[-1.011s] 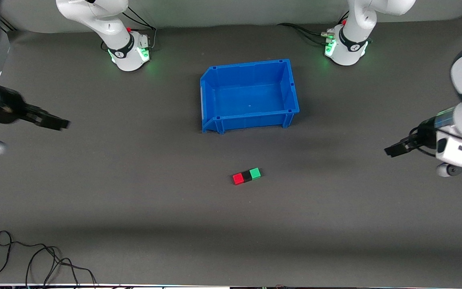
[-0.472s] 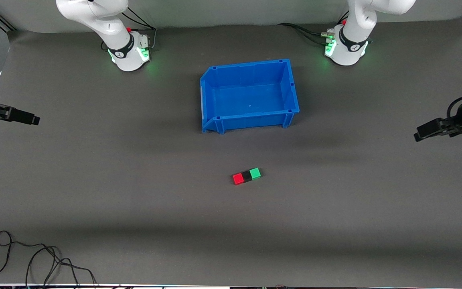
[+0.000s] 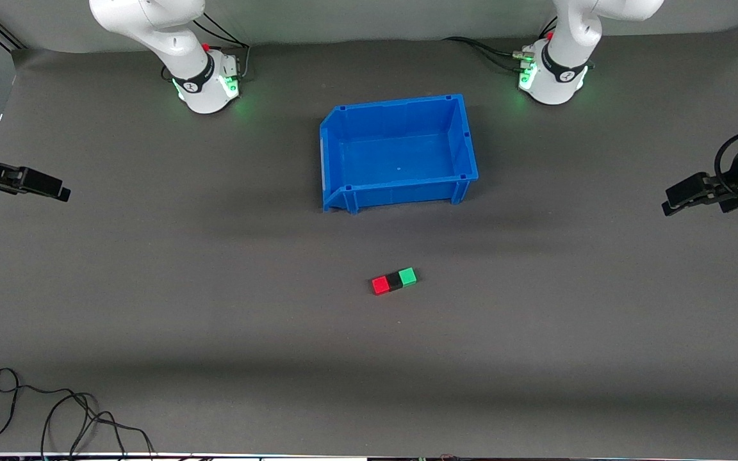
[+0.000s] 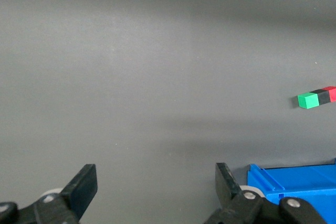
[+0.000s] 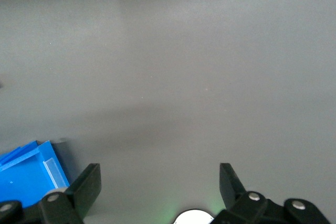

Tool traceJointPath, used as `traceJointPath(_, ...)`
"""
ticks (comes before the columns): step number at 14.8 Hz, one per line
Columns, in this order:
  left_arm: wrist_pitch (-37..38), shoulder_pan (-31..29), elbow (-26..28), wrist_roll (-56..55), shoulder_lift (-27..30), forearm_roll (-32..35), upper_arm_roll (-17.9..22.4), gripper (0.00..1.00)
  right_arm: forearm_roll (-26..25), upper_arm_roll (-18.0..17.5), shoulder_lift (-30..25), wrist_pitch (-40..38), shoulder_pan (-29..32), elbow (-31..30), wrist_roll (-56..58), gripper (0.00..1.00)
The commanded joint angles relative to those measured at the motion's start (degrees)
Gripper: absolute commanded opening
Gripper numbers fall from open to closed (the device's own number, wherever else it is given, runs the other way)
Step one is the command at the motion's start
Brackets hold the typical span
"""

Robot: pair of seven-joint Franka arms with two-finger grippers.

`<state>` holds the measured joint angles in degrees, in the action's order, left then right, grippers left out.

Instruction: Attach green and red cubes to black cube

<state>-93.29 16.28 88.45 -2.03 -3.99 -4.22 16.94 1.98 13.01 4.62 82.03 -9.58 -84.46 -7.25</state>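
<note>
Both grippers hang empty with fingers spread: the left gripper (image 3: 673,203) over the left arm's end of the table (image 3: 215,320), the right gripper (image 3: 55,190) over the right arm's end. Nearer the front camera than the blue bin (image 3: 337,157), the red cube (image 3: 380,285), black cube (image 3: 394,280) and green cube (image 3: 408,276) sit touching in a row, black between. The joining looks done, with nothing evidently left.

So colour-wise: the table (image 3: 215,320) is covered in plain dark grey with no pattern. The bin (image 3: 401,192) is solid bright blue. The three little cubes are red (image 3: 380,285), matte black (image 3: 394,280) and bright green (image 3: 408,276). Both arms are glossy white with black bands, bases glowing green, and the gripper fingers (image 4: 84,184) are black.
</note>
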Motion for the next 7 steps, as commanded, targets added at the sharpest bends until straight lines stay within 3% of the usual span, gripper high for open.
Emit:
traceJointPath(1, -2.8, -12.6, 5.8, 0.6, 4.7, 3.0, -14.0, 1.00, -1.1, -1.0, -2.2, 1.8, 1.0, -2.8, 1.3, 1.00)
traceJointPath(4, -2.3, -13.1, 7.9, 0.6, 7.2, 3.0, -14.9, 1.00, -1.1, -9.6, -2.4, 1.8, 9.4, -2.8, 1.3, 1.00)
traceJointPath(7, 1.6, -13.0, 6.4, 0.7, 7.5, 3.0, -15.1, 1.00, -1.2, -11.2, -2.7, 1.9, 10.9, -2.9, 1.2, 1.00)
